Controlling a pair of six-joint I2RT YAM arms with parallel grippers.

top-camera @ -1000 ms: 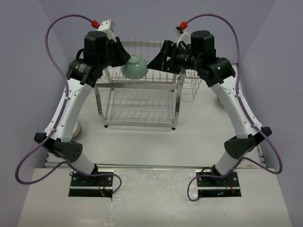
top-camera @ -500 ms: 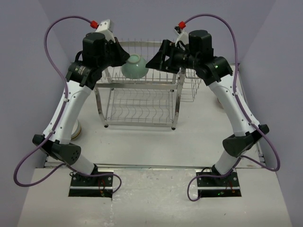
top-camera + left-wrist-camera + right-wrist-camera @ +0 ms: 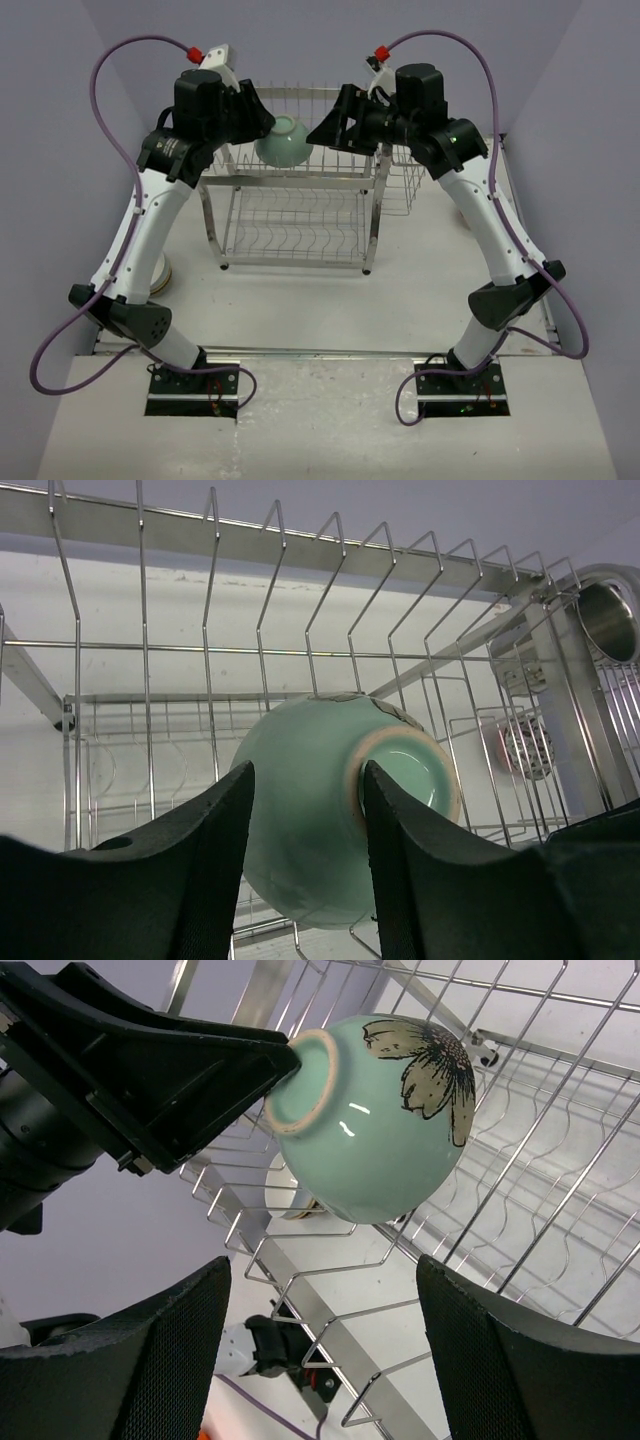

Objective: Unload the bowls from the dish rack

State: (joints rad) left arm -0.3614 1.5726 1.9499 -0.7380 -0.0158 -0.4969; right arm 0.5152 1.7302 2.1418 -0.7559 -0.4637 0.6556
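Note:
The mint-green bowl (image 3: 283, 139) lies on its side on the top tier of the steel dish rack (image 3: 295, 235), foot ring towards my left arm. My left gripper (image 3: 264, 122) has its fingers opening at the bowl (image 3: 310, 820): one finger (image 3: 395, 850) sits against the foot ring, the other (image 3: 215, 860) against the bowl's wall. My right gripper (image 3: 321, 133) hovers open and empty just right of the bowl. The right wrist view shows the bowl (image 3: 385, 1130) with a dark flower print, and the left finger at its foot. The rack's lower tier holds nothing.
A steel cup (image 3: 610, 620) stands in the rack's side basket (image 3: 405, 185). A pinkish patterned dish (image 3: 527, 750) shows through the wires. A white bowl (image 3: 160, 275) sits on the table left of the rack, and another dish (image 3: 466, 216) to its right.
Both arms have shifted very slightly. The right gripper has edged a little left. The bowl has stayed in the same place on the top tier.

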